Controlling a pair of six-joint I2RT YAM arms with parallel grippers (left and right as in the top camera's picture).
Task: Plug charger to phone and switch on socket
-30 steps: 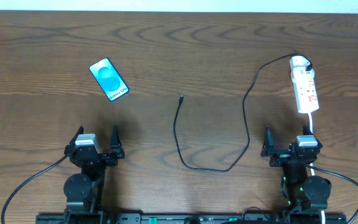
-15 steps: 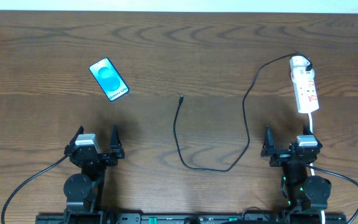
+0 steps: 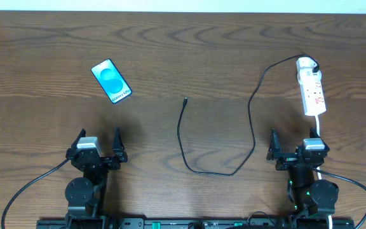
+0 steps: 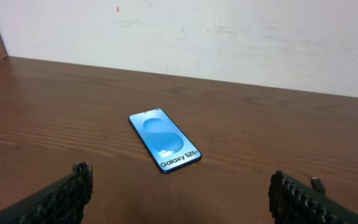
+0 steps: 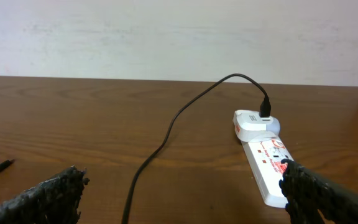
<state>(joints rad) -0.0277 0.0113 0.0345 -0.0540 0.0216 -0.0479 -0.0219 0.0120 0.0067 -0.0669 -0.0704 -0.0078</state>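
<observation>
- The left jaws are spread wide and hold nothing; the two black fingers (image 4: pixel 61 198) show only at the bottom corners of the left wrist view.
- The right jaws are also spread wide and empty, with one finger (image 5: pixel 42 198) at each lower corner of the right wrist view.
- Both arms sit low at the near edge of the bench (image 3: pixel 183 44), well apart from each other.
- The phone (image 3: pixel 111 81) lies flat on the bench ahead of the left jaws and well apart from them. Its blue screen faces up and it is turned diagonally.
- The socket (image 3: pixel 312 89) lies ahead of the right jaws, a little to the right. Its long side points away from the robot, and its near end is near the right finger.
- A white adapter (image 3: pixel 305 63) sits on the far end of the socket, and the charger (image 3: pixel 252 121) goes out of it.
- The charger bends to the left, comes down toward the robot, curves between the two arms and goes up again.
- Its plug tip (image 3: pixel 185 100) lies free on the middle of the bench, well apart from the phone.
- I cannot tell if the switch on the socket is on or off.
- A pale wall (image 4: pixel 229 37) stands behind the bench.
</observation>
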